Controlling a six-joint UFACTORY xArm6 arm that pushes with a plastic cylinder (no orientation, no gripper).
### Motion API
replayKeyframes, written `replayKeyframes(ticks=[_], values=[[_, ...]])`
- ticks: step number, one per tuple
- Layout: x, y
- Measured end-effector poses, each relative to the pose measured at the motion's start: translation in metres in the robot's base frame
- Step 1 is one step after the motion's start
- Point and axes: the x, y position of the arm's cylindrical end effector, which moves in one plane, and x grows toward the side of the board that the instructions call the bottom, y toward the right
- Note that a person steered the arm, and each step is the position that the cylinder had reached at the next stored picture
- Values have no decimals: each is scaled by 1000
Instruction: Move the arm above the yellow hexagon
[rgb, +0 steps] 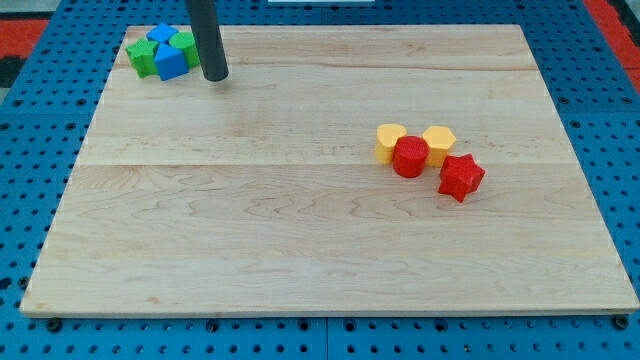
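Observation:
My tip (215, 77) rests on the wooden board (300, 250) near the view's top left, with the dark rod rising out of the top of the view. The yellow hexagon (439, 143) lies right of the board's middle, far to the right of and below my tip. It touches a red cylinder (410, 158) at its lower left. A second, rounder yellow block (389, 141) sits on the cylinder's left. A red star (461, 177) lies just below and right of the hexagon.
A tight cluster sits just left of my tip at the board's top left corner: a green block (141, 56), a blue cube (171, 63), another blue block (160, 35) and another green block (185, 42). A blue pegboard (30, 150) surrounds the board.

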Motion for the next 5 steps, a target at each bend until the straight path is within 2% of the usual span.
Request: replayKeyframes(ticks=[2, 3, 5], values=[[0, 11], [2, 37], [2, 38]])
